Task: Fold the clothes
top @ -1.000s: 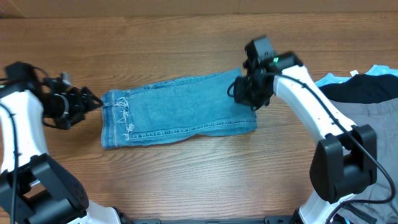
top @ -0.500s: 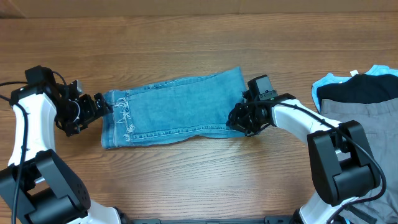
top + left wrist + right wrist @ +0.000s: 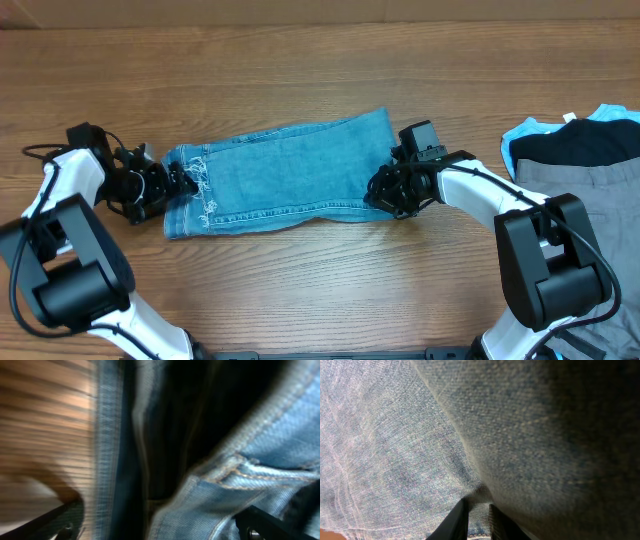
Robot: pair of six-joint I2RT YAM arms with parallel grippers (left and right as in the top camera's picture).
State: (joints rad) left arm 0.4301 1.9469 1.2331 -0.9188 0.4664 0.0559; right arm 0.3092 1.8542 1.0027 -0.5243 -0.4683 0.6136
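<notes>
Folded jeans (image 3: pixel 285 175) lie mid-table on the wood. The right gripper (image 3: pixel 386 193) is at their right end, fingers nearly closed, not yet pinching a denim fold. The left gripper (image 3: pixel 172 185) is at the frayed left end, jaws spread wide around the cloth.

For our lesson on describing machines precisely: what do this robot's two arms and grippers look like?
Both the left arm and right arm have smooth white links joined by bulky black joint housings, with thin black cables looping alongside. The left gripper and right gripper are black. In the right wrist view its fingers are slim, dark and tapered. No markings are legible.
</notes>
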